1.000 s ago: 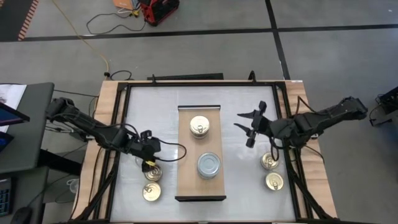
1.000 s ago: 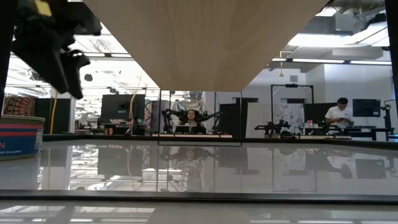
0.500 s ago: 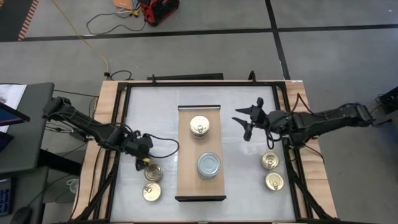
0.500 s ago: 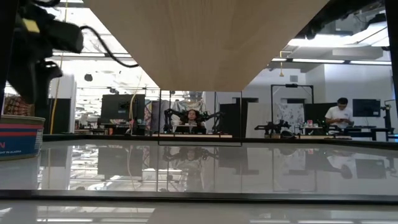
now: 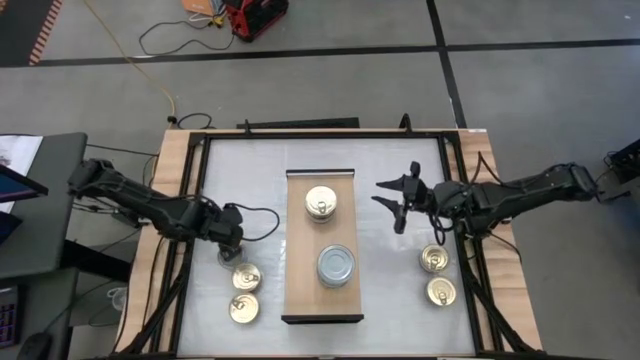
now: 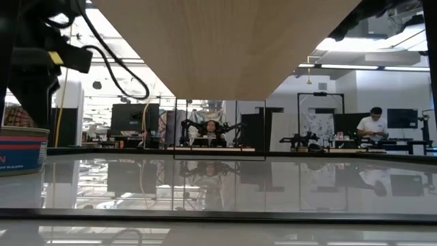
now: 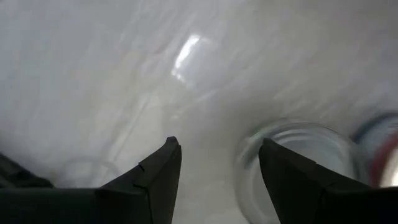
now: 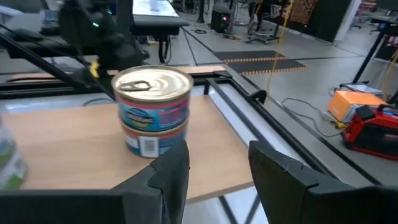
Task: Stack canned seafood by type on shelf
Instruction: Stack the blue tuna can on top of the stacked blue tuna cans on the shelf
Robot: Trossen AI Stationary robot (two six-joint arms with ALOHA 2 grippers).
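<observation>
Light-wood shelf [image 5: 322, 246] carries a gold-lidded stack [image 5: 320, 203] of 2 and a silver-lidded pile [image 5: 336, 267], sorted by type. Left gripper [image 5: 229, 240] hovers open and empty, probably lining up the loose tin [image 5: 246, 277]. Right gripper [image 5: 398, 200] hangs open, empty beside the shelf.

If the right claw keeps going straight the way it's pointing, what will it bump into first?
Most likely the stack of two gold-lidded round tins on the light-wood shelf board. The open right claw points at it, nothing between, though its height is unclear.
</observation>
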